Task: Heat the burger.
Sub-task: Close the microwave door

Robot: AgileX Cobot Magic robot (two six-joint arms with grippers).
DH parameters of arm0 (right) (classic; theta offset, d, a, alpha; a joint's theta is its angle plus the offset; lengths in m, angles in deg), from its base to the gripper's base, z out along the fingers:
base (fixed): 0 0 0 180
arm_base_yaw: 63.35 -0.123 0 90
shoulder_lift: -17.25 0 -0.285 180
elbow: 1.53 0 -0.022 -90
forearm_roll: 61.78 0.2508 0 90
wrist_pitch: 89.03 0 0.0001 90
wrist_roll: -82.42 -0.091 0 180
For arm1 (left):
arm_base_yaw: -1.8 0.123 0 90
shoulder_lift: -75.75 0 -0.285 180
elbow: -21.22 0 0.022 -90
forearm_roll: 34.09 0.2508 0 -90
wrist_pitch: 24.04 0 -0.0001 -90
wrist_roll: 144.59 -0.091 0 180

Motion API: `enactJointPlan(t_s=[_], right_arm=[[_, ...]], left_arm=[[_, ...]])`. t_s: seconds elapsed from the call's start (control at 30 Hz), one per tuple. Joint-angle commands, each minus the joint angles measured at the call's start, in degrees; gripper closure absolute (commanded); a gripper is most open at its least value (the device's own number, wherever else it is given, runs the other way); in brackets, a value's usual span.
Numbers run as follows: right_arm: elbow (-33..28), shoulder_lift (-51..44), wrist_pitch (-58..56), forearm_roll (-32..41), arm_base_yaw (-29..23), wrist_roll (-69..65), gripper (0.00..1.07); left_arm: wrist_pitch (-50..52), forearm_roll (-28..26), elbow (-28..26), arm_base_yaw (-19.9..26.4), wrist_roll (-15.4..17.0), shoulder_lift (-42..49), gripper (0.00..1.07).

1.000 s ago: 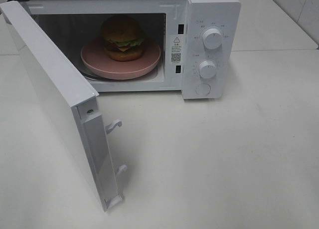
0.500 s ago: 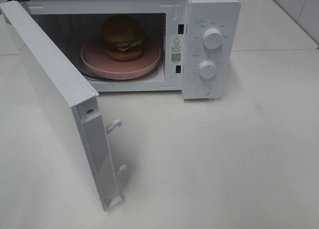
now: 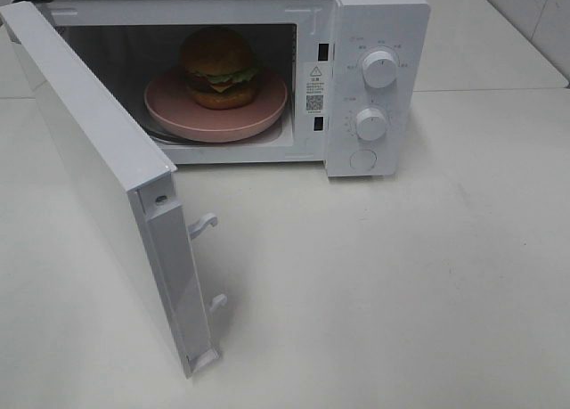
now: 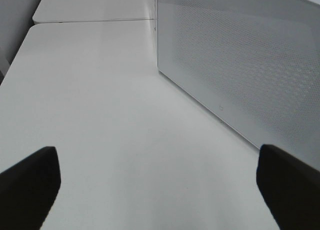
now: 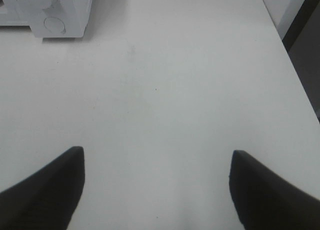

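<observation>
Burger (image 3: 220, 68): inside the microwave (image 3: 374, 17) cavity, centred on a pink plate (image 3: 169, 106). Tall and round; glossy golden-brown bun, green lettuce frill, dark patty, red and yellow layers. Nothing else touches it.

Plate: round, smooth, matte pink with a low rim, wider than the burger. It fills most of the cavity floor.

Microwave: white box with a smooth casing. Its control panel on the right carries an upper knob (image 3: 380, 69), a lower knob (image 3: 370, 124) and a round button (image 3: 362, 160) below them.

Door (image 3: 89, 159): swung fully open to the left, with two white latch hooks (image 3: 204, 224) projecting from its free edge. In the left wrist view its panel shows a fine dotted mesh.

Left gripper (image 4: 157, 160): dark fingers spread wide, nothing between them, touching nothing; it hovers over the bare white table (image 3: 401, 284) just beside the open door.

Right gripper (image 5: 157, 155): fingers also spread apart, holding nothing, over open table. The microwave's control corner is well away from it.

Neither gripper shows in the exterior high view.
</observation>
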Motion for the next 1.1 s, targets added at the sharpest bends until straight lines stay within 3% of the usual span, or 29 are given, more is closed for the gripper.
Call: enactJointPlan(t_s=[0.03, 0.13, 1.1], right_arm=[[-0.11, -2.98, 0.57, 0.17, 0.46, 0.46, 0.31], [-0.29, -6.88, 0.57, 0.17, 0.46, 0.52, 0.31], [-0.29, -6.70, 0.57, 0.23, 0.46, 0.63, 0.31]], left_arm=[[0.57, -0.23, 0.23, -0.23, 0.23, 1.32, 0.07], [0.57, -0.23, 0.23, -0.23, 0.23, 1.32, 0.07], [0.57, -0.23, 0.23, -0.23, 0.23, 0.97, 0.07]])
